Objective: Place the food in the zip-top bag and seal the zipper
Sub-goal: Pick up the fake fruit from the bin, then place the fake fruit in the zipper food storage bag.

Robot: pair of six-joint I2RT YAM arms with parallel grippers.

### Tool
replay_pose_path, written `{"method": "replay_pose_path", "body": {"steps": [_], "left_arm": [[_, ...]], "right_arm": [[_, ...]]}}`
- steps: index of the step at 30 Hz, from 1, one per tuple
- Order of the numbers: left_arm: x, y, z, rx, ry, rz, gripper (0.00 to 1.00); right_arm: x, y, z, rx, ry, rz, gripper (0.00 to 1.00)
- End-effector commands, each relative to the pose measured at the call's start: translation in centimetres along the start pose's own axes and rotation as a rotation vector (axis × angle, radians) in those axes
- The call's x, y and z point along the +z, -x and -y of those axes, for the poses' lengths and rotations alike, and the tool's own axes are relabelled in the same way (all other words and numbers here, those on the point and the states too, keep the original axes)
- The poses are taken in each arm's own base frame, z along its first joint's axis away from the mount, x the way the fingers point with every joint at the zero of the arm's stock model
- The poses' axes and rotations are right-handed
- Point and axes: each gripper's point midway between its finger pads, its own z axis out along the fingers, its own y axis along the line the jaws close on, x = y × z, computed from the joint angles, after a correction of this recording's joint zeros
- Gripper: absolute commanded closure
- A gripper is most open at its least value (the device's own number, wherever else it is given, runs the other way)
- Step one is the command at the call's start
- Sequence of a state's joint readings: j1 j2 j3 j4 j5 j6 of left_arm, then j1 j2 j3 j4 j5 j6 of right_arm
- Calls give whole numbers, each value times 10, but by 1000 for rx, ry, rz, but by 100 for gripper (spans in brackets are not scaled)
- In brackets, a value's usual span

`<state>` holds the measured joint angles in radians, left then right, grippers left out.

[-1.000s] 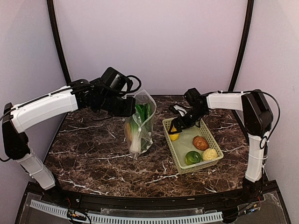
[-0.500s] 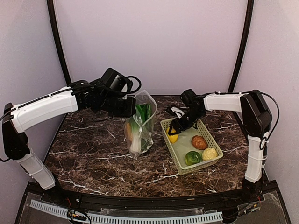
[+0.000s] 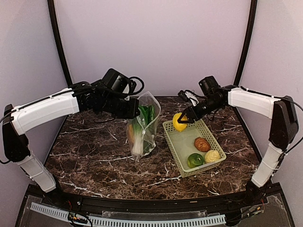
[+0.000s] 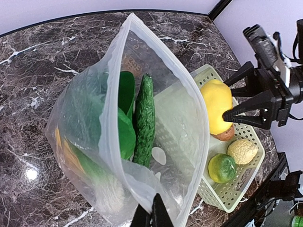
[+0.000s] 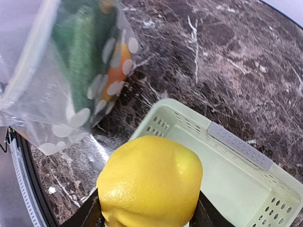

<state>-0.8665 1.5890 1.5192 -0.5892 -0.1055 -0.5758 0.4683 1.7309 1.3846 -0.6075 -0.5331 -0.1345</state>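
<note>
Though the top view gives the zip-top bag (image 3: 152, 113) only from the side, the left wrist cam looks into its open mouth: leek (image 4: 125, 139) & a dark green cucumber-like piece (image 4: 144, 120) inside, rim pinched by the fully closed left gripper (image 4: 151, 215). Right gripper (image 3: 182, 118) clamps the lemon (image 3: 179, 123) over the basket (image 3: 186, 142), where brown fruit (image 3: 202, 144), green fruit (image 3: 194, 160) & pale bumpy fruit (image 3: 212, 155) lie.

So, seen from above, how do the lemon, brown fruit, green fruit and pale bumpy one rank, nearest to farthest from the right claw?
1. Lemon, held in the right gripper, over the basket's far end.
2. Brown fruit, mid-basket.
3. Green fruit and pale bumpy one, basket's near end: too close to call.
</note>
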Motion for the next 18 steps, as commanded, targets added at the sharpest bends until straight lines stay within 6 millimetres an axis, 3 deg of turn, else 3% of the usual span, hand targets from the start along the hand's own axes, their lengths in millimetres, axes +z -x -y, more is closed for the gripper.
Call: {"method": "replay_pose_path", "body": {"steps": [1, 9, 18], "left_arm": [[-6, 4, 13, 20, -70, 11, 99], [-4, 6, 19, 23, -92, -7, 99], [-5, 7, 25, 13, -118, -5, 99]], "right_arm": [[-28, 26, -33, -99, 98, 102, 47], [-68, 82, -68, -160, 179, 233, 45], [-61, 118, -112, -223, 260, 260, 44]]}}
